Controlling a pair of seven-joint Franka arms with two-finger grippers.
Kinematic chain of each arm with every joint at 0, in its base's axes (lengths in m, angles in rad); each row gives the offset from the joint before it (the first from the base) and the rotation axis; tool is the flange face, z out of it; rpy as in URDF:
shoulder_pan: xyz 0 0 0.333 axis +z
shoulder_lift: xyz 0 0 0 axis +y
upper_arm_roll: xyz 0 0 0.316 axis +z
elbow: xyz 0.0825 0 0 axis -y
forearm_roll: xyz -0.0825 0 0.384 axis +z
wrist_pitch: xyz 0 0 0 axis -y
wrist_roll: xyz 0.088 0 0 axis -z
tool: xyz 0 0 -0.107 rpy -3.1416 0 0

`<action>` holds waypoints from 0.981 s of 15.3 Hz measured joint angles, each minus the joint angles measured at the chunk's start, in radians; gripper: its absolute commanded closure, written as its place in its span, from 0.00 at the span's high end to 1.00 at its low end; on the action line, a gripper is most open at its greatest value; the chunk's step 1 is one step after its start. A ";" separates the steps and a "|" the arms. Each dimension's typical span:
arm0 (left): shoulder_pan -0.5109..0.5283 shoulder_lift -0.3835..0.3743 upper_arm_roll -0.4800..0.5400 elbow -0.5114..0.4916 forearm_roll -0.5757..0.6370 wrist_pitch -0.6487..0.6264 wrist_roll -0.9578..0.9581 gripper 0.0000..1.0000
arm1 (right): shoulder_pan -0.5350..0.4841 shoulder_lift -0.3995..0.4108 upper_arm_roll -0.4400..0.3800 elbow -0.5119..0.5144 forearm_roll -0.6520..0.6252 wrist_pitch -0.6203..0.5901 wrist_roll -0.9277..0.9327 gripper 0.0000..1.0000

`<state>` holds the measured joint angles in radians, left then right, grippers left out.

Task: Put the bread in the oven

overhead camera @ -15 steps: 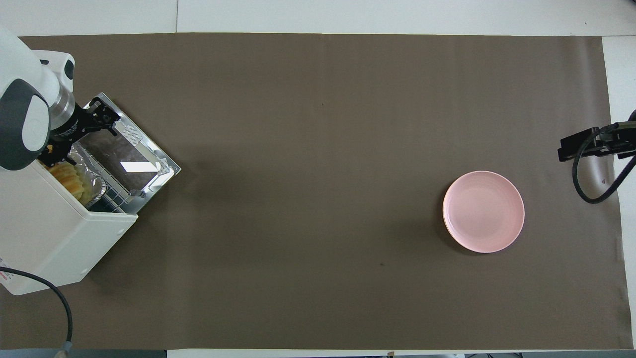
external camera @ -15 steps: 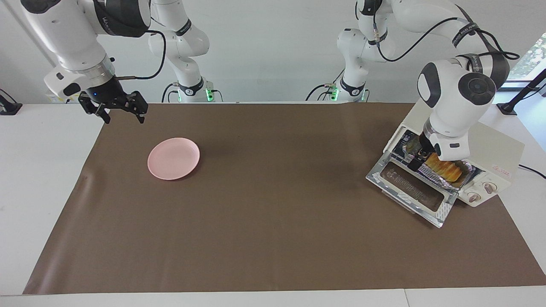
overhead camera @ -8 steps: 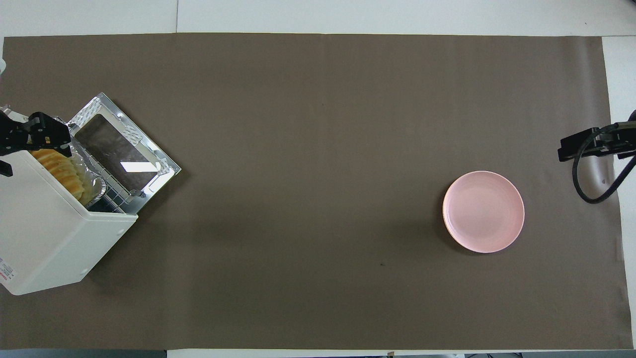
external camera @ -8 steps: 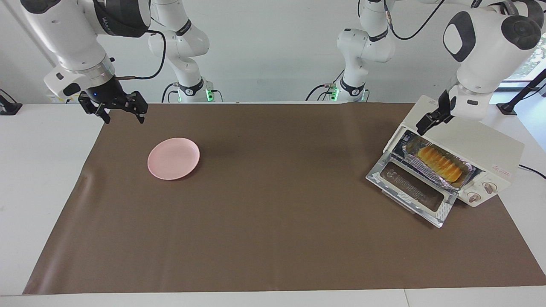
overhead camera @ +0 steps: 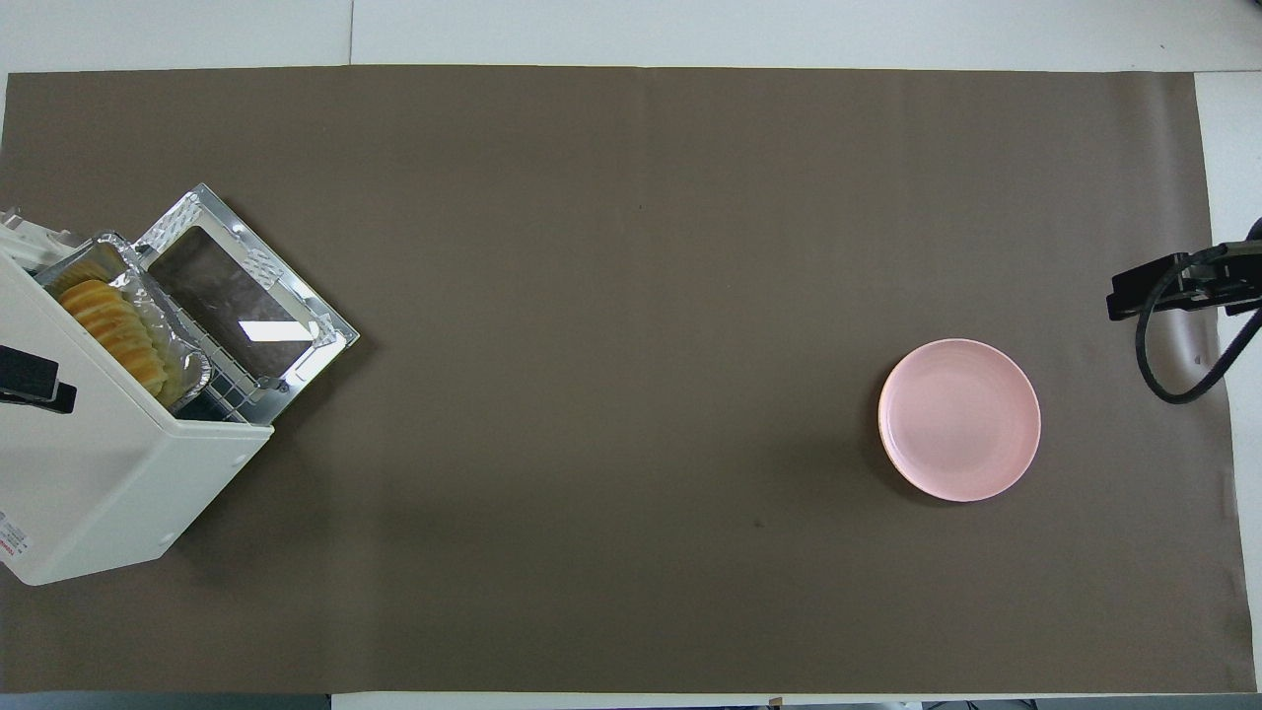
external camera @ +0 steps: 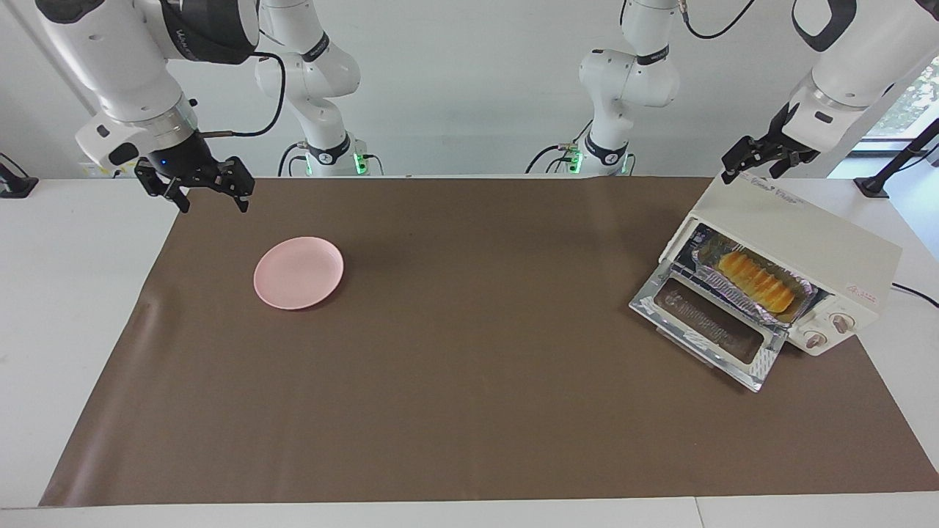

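The bread [external camera: 755, 281] is a ridged yellow-orange loaf lying in a silver foil tray [external camera: 733, 295] on the rack in the mouth of the cream-white oven [external camera: 807, 238]. The oven's glass door [external camera: 708, 328] hangs open, flat toward the table's middle. In the overhead view the bread [overhead camera: 110, 333] sticks partly out from under the oven's top [overhead camera: 89, 463]. My left gripper [external camera: 755, 167] is open and empty in the air over the oven's top edge, clear of the bread. My right gripper [external camera: 209, 196] is open and empty, waiting above the mat's edge at the right arm's end.
A round pink plate [external camera: 298, 272] lies empty on the brown mat toward the right arm's end; it also shows in the overhead view [overhead camera: 959, 419]. The oven's two knobs [external camera: 827, 331] face the table's middle. The oven's cable [external camera: 917, 292] trails off the table's end.
My left gripper has risen out of the oven mouth and drawn back over the oven's top. The bread and tray stayed on the rack. The right arm has not moved.
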<state>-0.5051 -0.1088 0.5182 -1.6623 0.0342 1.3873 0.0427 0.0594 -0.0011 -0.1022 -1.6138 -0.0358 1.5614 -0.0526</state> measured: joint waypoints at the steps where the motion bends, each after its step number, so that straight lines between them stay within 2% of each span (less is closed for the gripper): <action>1: 0.090 0.002 -0.107 -0.001 0.000 0.025 0.000 1.00 | 0.000 0.000 0.000 0.000 0.000 0.000 0.000 1.00; 3: 0.278 0.014 -0.327 -0.001 0.000 0.080 0.000 1.00 | 0.000 0.000 0.000 0.000 0.000 0.000 0.000 1.00; 5: 0.367 0.026 -0.429 -0.002 0.000 0.095 0.000 1.00 | 0.000 0.000 0.000 0.000 0.000 0.000 0.000 1.00; 10: 0.404 0.092 -0.441 0.007 -0.030 0.108 0.001 1.00 | 0.000 0.000 0.000 0.000 0.000 0.000 0.000 1.00; 15: 0.407 0.091 -0.444 0.028 -0.035 0.109 0.001 1.00 | 0.000 0.000 0.000 0.000 0.000 0.000 0.000 1.00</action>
<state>-0.0981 -0.0177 0.0740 -1.6340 -0.0004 1.4968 0.0436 0.0594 -0.0011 -0.1022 -1.6138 -0.0358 1.5614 -0.0526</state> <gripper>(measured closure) 0.000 0.000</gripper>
